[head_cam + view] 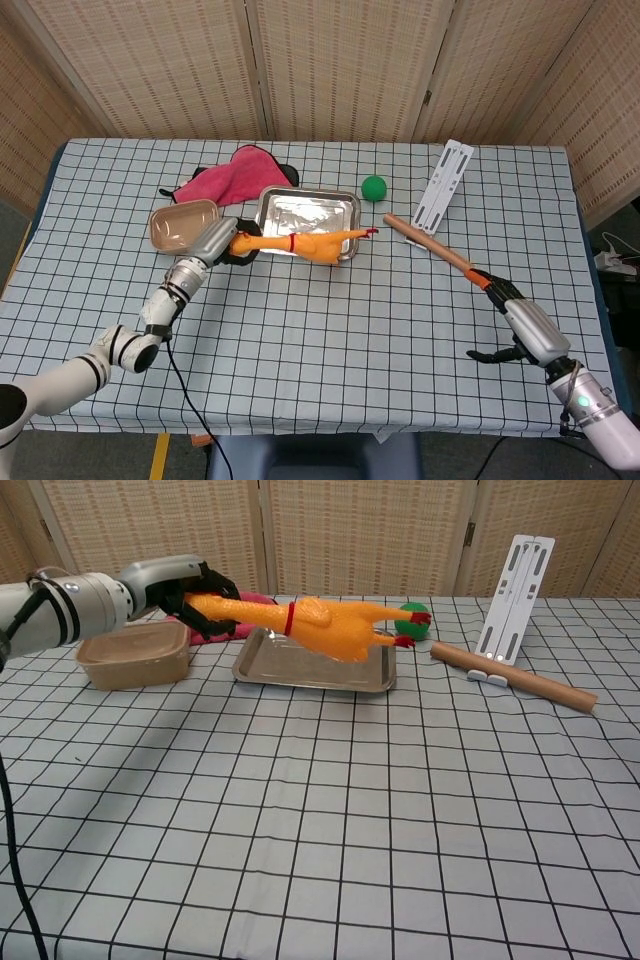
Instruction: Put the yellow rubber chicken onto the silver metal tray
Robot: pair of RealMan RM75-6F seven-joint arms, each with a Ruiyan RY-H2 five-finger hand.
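Observation:
The yellow rubber chicken (310,243) (325,627) hangs level in the air over the front of the silver metal tray (330,208) (262,662), its red feet pointing right. My left hand (222,241) (185,595) grips it by the head end, just left of the tray. My right hand (522,319) is far off at the table's front right, fingers spread with nothing in them; the chest view does not show it.
A tan bowl (181,226) (133,658) sits left of the tray, with a pink cloth (228,175) behind it. A green ball (374,187), a wooden rolling pin (428,243) (512,678) and a white rack (442,184) (516,590) lie to the tray's right.

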